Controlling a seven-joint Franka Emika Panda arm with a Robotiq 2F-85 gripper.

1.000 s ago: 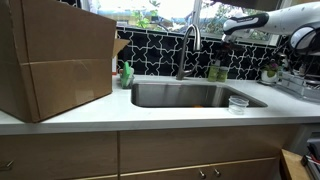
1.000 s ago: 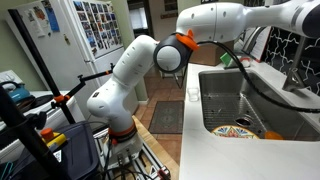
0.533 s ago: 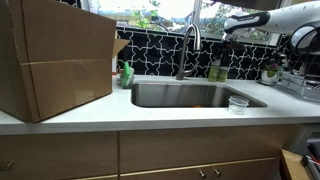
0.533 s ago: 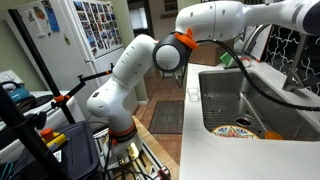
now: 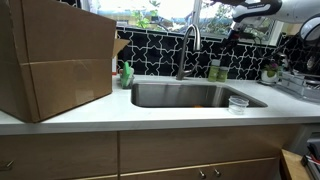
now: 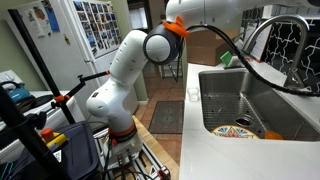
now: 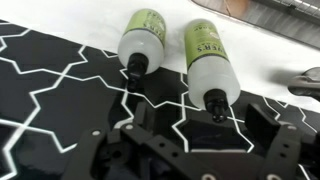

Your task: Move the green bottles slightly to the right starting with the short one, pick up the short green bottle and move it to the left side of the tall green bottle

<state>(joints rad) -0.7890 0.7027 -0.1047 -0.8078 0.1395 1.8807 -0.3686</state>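
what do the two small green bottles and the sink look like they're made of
Short green bottle and tall green bottle: likely plastic, semi-glossy, with printed labels and soft highlights. Sink: probably brushed stainless steel, judging by its grey metallic sheen.

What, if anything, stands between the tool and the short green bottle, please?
Nothing visible does. In the wrist view the short green bottle and the tall green bottle stand side by side ahead of the tool, with no object in between.

Black tiled backsplash (image 5: 160, 48) behind white countertop (image 5: 150, 113).
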